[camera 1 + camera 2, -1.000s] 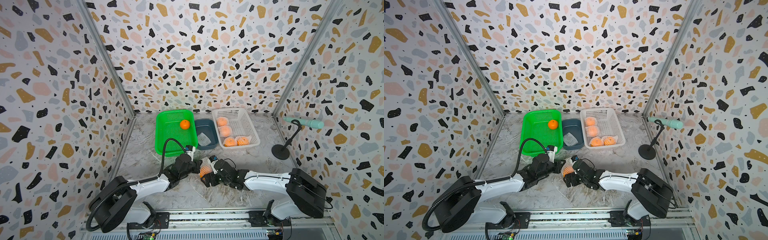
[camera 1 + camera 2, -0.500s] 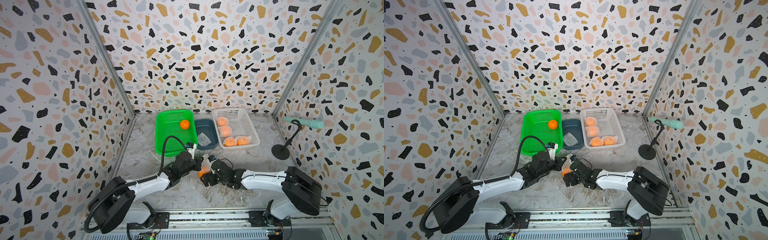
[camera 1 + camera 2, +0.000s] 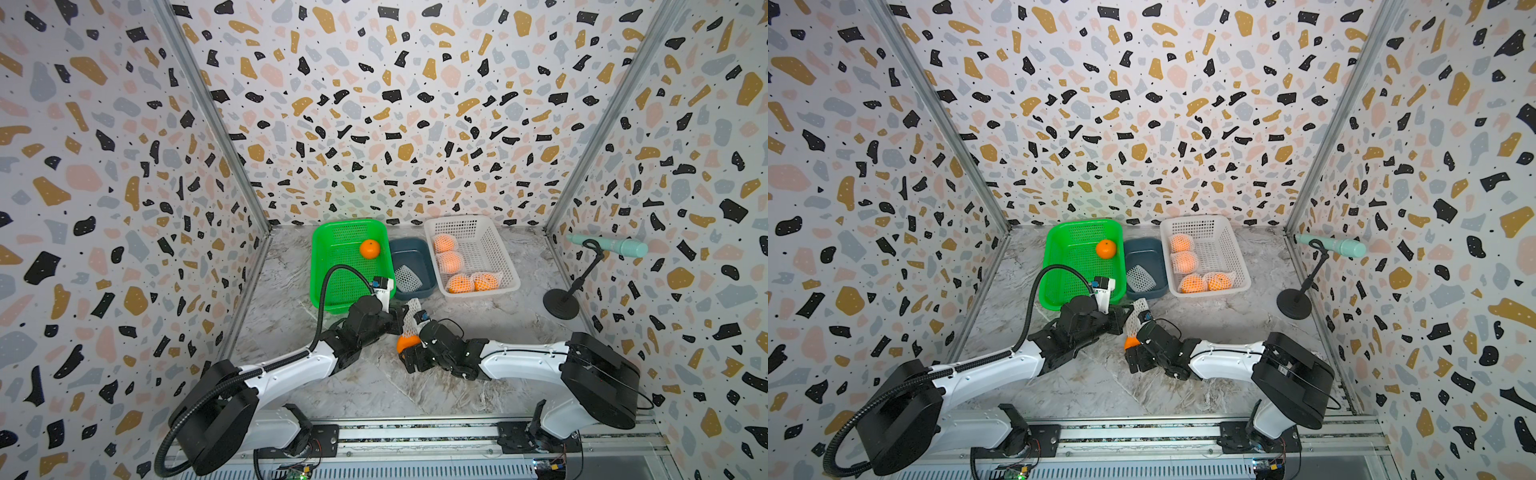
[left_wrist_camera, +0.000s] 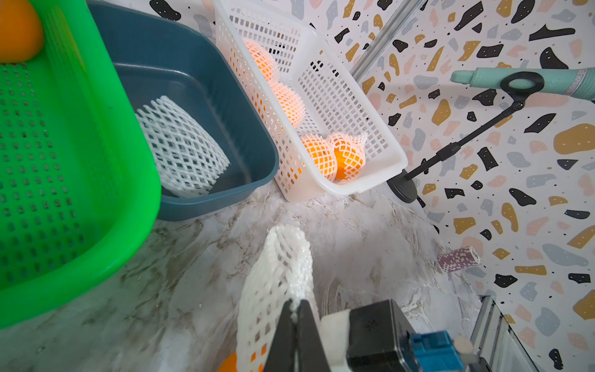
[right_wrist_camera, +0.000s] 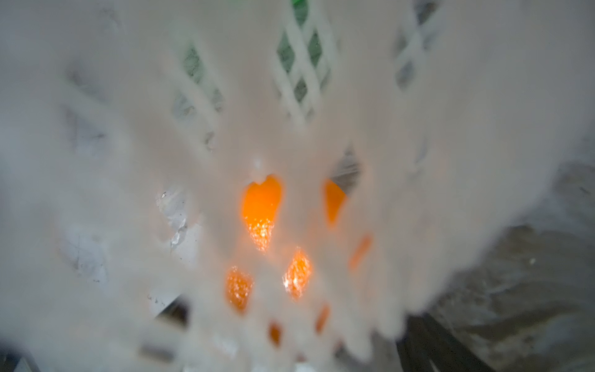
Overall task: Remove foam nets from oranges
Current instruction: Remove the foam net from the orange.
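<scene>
No text, label, brand or number could be read anywhere in the views. The mint-green tube (image 4: 547,84) clipped on the black stand (image 4: 450,151) carried a strip of small printing along its side in the left wrist view, but the letters were too small and blurred to make out.

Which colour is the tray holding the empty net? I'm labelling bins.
Dark blue-grey tray, clearest in the left wrist view.

Orange (image 3: 407,343) on tabletop, white foam net (image 3: 411,319) stretched upward, half off
</scene>
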`<action>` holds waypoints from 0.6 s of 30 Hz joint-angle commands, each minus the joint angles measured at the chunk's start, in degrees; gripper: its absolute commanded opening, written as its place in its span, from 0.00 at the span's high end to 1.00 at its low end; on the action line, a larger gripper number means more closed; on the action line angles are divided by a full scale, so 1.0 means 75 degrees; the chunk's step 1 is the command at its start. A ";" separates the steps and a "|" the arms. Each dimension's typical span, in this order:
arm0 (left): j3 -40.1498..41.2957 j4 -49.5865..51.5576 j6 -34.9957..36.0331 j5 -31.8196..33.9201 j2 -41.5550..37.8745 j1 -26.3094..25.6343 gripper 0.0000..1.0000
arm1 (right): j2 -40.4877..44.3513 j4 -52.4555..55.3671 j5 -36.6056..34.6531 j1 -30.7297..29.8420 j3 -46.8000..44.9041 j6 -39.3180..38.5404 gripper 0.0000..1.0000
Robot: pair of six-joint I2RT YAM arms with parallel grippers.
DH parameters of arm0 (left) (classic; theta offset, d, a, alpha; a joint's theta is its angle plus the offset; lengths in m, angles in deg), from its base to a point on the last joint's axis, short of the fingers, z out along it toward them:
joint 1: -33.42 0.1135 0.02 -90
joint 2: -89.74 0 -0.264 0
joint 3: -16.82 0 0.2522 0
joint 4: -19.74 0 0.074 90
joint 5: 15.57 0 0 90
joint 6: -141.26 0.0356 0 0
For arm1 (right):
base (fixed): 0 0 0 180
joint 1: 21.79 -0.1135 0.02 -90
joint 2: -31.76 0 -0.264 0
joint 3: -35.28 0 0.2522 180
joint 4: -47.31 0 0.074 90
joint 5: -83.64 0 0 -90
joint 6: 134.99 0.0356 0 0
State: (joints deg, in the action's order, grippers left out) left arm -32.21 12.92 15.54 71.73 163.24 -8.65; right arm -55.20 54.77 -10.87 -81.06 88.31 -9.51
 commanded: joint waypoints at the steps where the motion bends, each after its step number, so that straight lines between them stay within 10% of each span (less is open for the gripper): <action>1: -0.0366 0.0123 0.0261 0.0176 -0.0087 0.0089 0.99 | 0.0583 -0.0065 -0.0155 -0.0020 -0.0266 -0.0061 0.03; 18: -0.3201 0.0775 0.0895 0.0322 0.2435 0.1066 0.96 | 0.1013 -0.0026 -0.0228 -0.0035 -0.0526 -0.0299 0.03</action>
State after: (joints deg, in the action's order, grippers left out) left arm -52.49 18.06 19.84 73.72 178.01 -1.83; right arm -48.43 54.42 -11.62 -81.06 84.38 -10.80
